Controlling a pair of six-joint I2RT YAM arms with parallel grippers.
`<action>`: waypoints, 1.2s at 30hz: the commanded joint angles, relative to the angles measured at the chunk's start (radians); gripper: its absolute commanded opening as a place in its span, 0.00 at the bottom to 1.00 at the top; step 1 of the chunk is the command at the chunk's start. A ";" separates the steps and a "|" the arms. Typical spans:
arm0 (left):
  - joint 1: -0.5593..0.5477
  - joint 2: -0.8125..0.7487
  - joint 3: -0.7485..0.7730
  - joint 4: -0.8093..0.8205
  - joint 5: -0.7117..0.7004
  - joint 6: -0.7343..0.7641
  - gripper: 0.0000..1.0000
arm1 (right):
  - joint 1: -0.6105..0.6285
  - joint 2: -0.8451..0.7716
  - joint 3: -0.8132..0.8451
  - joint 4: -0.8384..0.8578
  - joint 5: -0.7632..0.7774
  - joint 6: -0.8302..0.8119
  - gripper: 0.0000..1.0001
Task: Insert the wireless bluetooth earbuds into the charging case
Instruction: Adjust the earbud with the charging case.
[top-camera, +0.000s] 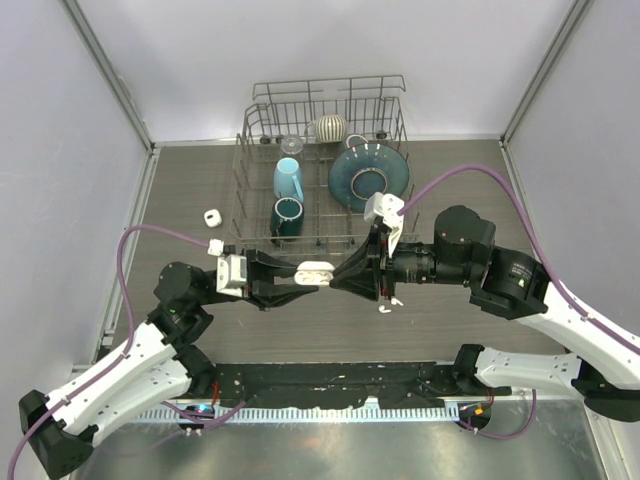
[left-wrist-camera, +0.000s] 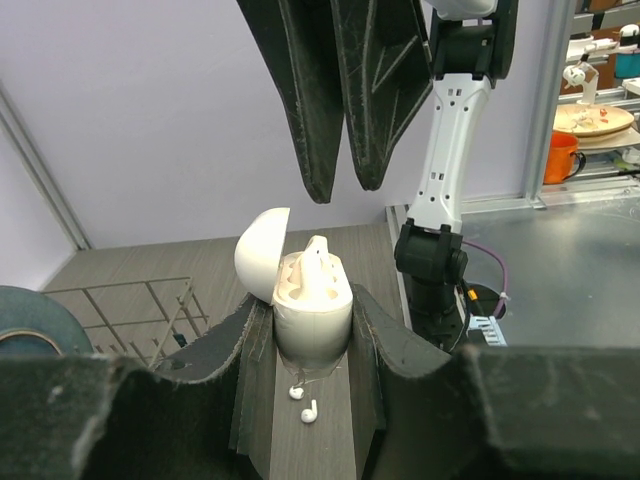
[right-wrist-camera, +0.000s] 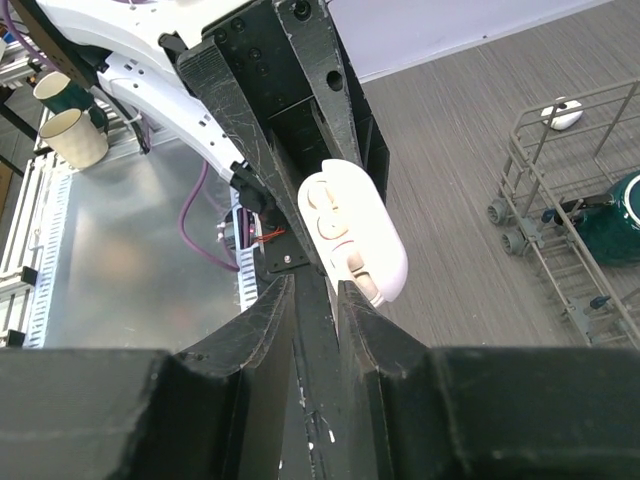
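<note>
**Surface** (top-camera: 470, 180): grey wood-grain. It carries a wire dish rack (top-camera: 240, 180) at the back, just behind and below the work.

**Left end effector** (top-camera: 305, 272): closed on the charging case (left-wrist-camera: 312, 320), pads on its two broad sides below the mouth, holding it clear of the surface.

**Right end effector** (left-wrist-camera: 343, 185): jaws a narrow gap apart with nothing between them, tips poised just beyond the case mouth.

**Charging case**: white, glossy, rounded shell.
- Handling (judged): light, rigid and slippery. The hinge is its weak part. It is best held as now, across the flat sides and low on the body, leaving the mouth free.
- Orientation: the mouth faces up. The lid (left-wrist-camera: 260, 250) is swung fully back to one side. The long axis of the oval mouth runs along the left fingers.

**Earbuds**: white, very small.
- Handling (judged): almost weightless, hard and smooth, and apt to squirt from a pinch. Take each by the bulbous head, with the stem in line with the socket.
- One earbud (left-wrist-camera: 316, 252) stands in a socket with its long axis square to the mouth. One end is still proud, so it probably wants pressing home.
- Two more (left-wrist-camera: 309, 410) (left-wrist-camera: 296, 393) lie flat on the surface beneath the right end effector, just beside each other. They are too small to tell which way they point.
</note>
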 joint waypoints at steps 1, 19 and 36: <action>-0.003 0.001 0.032 0.051 -0.049 -0.032 0.00 | 0.005 0.020 0.030 0.013 0.002 -0.028 0.30; -0.003 -0.005 0.026 0.122 0.030 -0.062 0.00 | 0.035 0.061 0.041 0.010 0.223 -0.145 0.41; -0.003 0.007 0.034 0.134 0.038 -0.074 0.00 | 0.035 -0.066 -0.090 0.195 0.133 -0.237 0.41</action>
